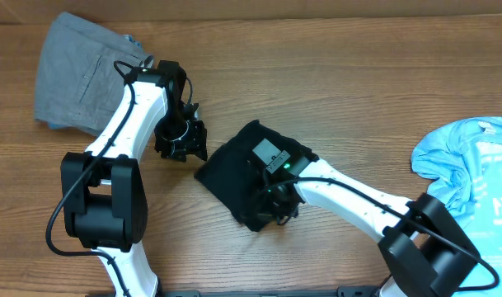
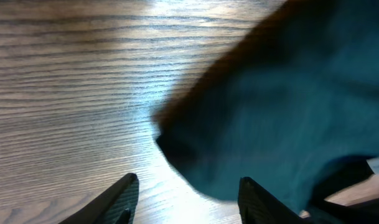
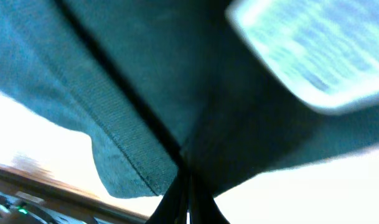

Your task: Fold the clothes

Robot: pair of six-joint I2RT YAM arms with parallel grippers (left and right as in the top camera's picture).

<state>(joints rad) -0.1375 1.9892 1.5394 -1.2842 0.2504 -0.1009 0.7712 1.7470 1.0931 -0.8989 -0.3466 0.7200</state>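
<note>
A dark, almost black garment (image 1: 238,177) lies bunched in the middle of the table, with a white label (image 1: 271,153) on its top. My right gripper (image 1: 277,208) is shut on a fold of it; in the right wrist view the closed fingers (image 3: 188,196) pinch the teal-looking cloth (image 3: 133,93). My left gripper (image 1: 182,142) is open and empty just left of the garment. In the left wrist view its fingers (image 2: 188,199) straddle bare wood beside the cloth's corner (image 2: 276,118).
A folded grey garment (image 1: 73,74) lies at the back left corner. A crumpled light blue shirt (image 1: 477,169) lies at the right edge. The wooden table (image 1: 358,82) shows between them.
</note>
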